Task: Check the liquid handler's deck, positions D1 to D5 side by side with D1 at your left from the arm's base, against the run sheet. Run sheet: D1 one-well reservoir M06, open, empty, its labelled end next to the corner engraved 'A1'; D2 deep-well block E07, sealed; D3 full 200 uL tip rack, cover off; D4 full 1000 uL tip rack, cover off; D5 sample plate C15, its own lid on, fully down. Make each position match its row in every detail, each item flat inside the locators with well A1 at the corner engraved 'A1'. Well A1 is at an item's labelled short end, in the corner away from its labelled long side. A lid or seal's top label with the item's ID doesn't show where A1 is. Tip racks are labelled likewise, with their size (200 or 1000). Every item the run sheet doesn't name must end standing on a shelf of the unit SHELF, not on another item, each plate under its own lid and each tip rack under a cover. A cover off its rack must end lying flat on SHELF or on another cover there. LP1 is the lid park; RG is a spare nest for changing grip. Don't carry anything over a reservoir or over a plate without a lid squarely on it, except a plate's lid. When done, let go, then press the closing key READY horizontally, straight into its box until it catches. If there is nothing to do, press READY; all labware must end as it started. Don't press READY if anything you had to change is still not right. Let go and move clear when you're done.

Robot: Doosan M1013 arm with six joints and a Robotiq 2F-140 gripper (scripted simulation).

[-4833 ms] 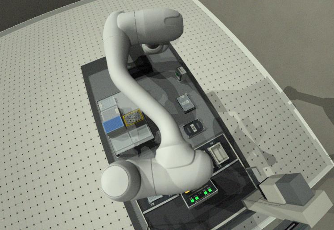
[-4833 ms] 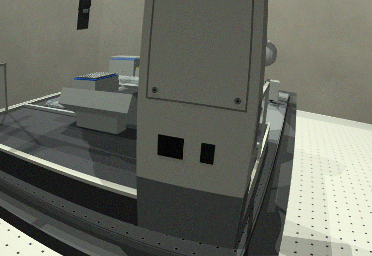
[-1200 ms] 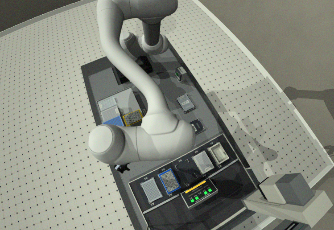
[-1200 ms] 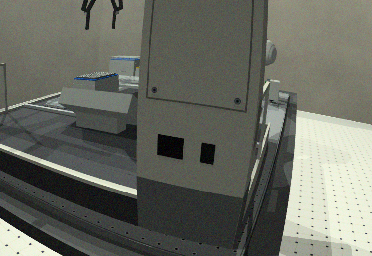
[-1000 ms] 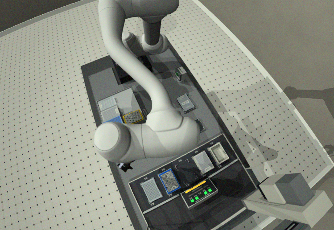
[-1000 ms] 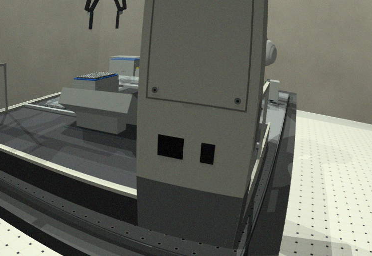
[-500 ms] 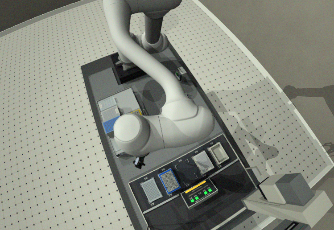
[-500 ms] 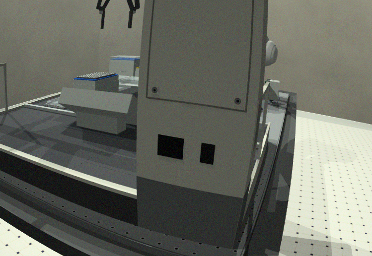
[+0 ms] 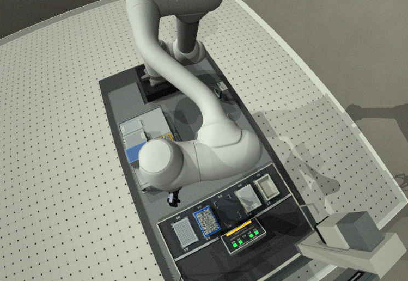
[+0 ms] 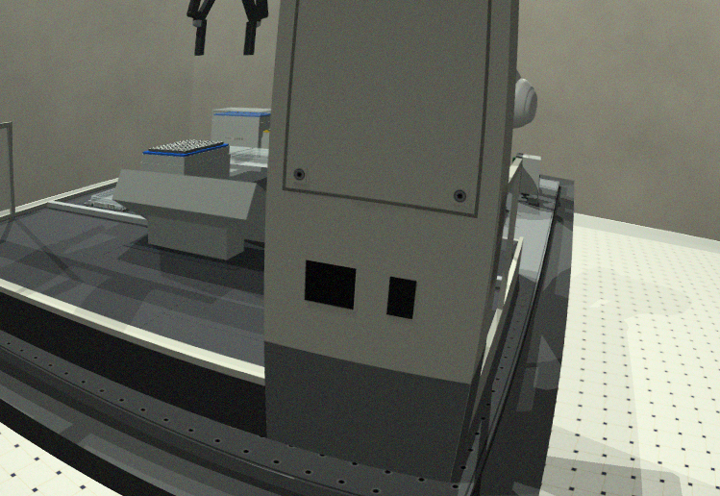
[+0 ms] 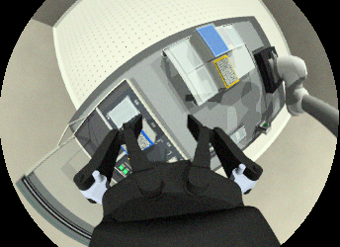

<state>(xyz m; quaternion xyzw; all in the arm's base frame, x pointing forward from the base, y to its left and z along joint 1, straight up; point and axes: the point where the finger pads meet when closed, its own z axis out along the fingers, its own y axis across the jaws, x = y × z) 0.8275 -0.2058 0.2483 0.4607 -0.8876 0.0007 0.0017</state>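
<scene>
My gripper (image 9: 172,199) is open and empty. It hangs high over the bench between the shelf unit and the deck, and it also shows in the exterior view (image 10: 223,35) and the wrist view (image 11: 165,126). The deck row holds an open reservoir (image 9: 266,187), a sealed block (image 9: 247,197), an empty nest (image 9: 227,206), a blue-rimmed tip rack without cover (image 9: 207,220) and a white plate (image 9: 184,231). The labels are too small to read.
The shelf unit (image 9: 145,132) holds white-topped items (image 9: 131,126), a blue-topped one (image 9: 134,153) and a yellow-rimmed rack (image 11: 224,70); my arm hides part of it. A panel with green lights (image 9: 243,236) sits in front of the deck. The handler's tall grey column (image 10: 384,234) stands at the right.
</scene>
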